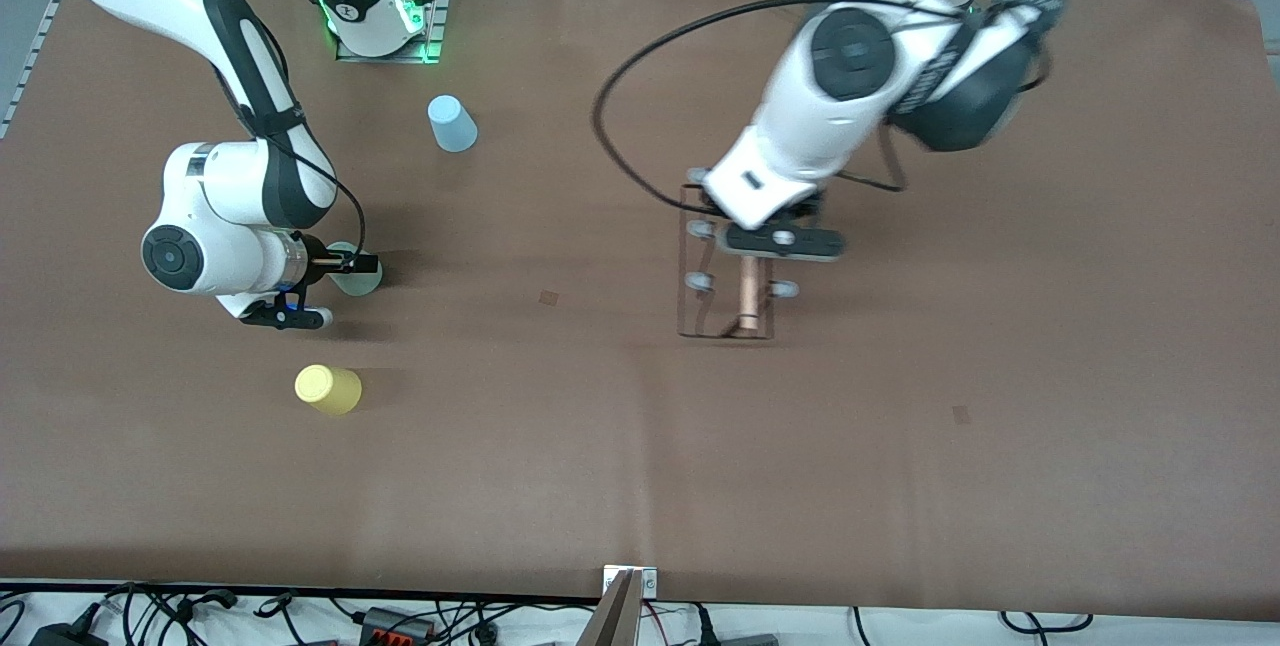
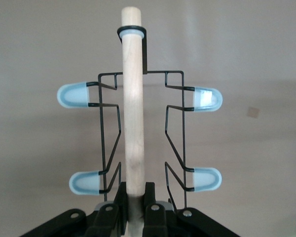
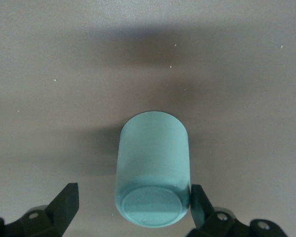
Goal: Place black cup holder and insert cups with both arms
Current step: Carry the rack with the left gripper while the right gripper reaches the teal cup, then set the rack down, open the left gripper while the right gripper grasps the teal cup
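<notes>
The black cup holder (image 1: 700,276) is under my left gripper (image 1: 782,242), which is shut on its wooden rod (image 1: 748,301) toward the left arm's end of the table. In the left wrist view the fingers (image 2: 119,197) clamp the rod (image 2: 132,98), with pale-tipped pegs (image 2: 74,95) sticking out on both sides. The holder's feet do not touch the table. My right gripper (image 1: 338,288) is open around the mint green cup (image 1: 352,278), which stands upside down. In the right wrist view one finger (image 3: 199,203) touches the cup (image 3: 153,163) and the other is apart.
A yellow cup (image 1: 328,389) stands upside down nearer the front camera than the mint cup. A light blue cup (image 1: 452,123) stands farther away, near the right arm's green-lit base (image 1: 385,26). A black cable (image 1: 615,126) loops from the left arm over the brown table (image 1: 600,446).
</notes>
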### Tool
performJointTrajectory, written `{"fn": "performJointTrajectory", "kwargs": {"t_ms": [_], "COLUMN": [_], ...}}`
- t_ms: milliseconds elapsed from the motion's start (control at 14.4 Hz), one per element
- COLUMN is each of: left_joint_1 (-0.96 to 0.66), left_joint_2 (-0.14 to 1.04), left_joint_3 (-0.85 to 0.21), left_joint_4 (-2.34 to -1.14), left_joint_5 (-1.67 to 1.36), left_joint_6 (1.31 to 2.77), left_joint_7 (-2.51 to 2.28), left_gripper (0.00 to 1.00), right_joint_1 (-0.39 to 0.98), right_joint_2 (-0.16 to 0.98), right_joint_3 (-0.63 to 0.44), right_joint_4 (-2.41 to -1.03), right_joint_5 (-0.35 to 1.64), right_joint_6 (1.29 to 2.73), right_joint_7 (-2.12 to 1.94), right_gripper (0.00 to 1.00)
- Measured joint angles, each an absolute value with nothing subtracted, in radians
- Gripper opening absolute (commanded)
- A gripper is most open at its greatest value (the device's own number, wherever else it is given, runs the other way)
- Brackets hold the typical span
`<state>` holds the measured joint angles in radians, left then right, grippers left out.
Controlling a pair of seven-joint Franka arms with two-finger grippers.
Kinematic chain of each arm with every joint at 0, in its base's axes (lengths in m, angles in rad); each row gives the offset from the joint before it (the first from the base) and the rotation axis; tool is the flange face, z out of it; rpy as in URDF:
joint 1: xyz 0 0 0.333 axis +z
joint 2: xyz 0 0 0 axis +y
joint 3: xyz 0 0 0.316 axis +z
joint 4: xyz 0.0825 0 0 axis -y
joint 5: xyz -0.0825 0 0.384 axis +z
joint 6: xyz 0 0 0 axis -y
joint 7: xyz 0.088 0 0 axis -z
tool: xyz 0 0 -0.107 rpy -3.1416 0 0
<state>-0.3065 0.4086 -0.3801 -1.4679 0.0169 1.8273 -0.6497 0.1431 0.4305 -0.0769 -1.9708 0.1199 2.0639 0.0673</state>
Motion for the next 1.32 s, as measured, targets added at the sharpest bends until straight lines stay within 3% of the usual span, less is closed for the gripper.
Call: {"fn": "performJointTrajectory", "kwargs": {"t_ms": [347, 763, 901, 1040, 1109, 1248, 1318], "left_joint_1": [-0.425, -0.500, -0.527, -0.548, -0.554, -0.558, -0.557], "left_joint_2": [0.542, 0.638, 0.654, 0.668, 0.675, 0.680, 0.680], "left_joint_3": [-0.377, -0.370, -0.370, -0.369, -0.369, -0.368, -0.367], "left_joint_4": [-1.387, -1.375, -1.375, -1.375, -1.374, -1.372, -1.367], "left_joint_5": [0.017, 0.045, 0.077, 0.121, 0.137, 0.142, 0.142], "left_joint_6": [1.926, 2.029, 2.054, 2.058, 2.060, 2.064, 2.064], "left_joint_7": [-0.807, -0.875, -0.914, -0.932, -0.936, -0.939, -0.939], "left_gripper": [0.01, 0.01, 0.05, 0.07, 0.14, 0.44, 0.99], "right_joint_1": [0.143, 0.142, 0.141, 0.141, 0.141, 0.140, 0.139], "right_joint_2": [0.437, 0.440, 0.446, 0.456, 0.460, 0.460, 0.459], "right_joint_3": [-0.079, -0.082, -0.083, -0.083, -0.083, -0.084, -0.085], "right_joint_4": [-1.971, -1.972, -1.974, -1.975, -1.975, -1.973, -1.968], "right_joint_5": [0.119, 0.087, 0.081, 0.080, 0.080, 0.079, 0.079], "right_joint_6": [2.063, 2.062, 2.062, 2.062, 2.062, 2.060, 2.055], "right_joint_7": [0.066, 0.065, 0.065, 0.065, 0.065, 0.065, 0.065], "right_gripper": [1.00, 1.00, 1.00, 0.73, 0.54, 0.33, 0.30]}}
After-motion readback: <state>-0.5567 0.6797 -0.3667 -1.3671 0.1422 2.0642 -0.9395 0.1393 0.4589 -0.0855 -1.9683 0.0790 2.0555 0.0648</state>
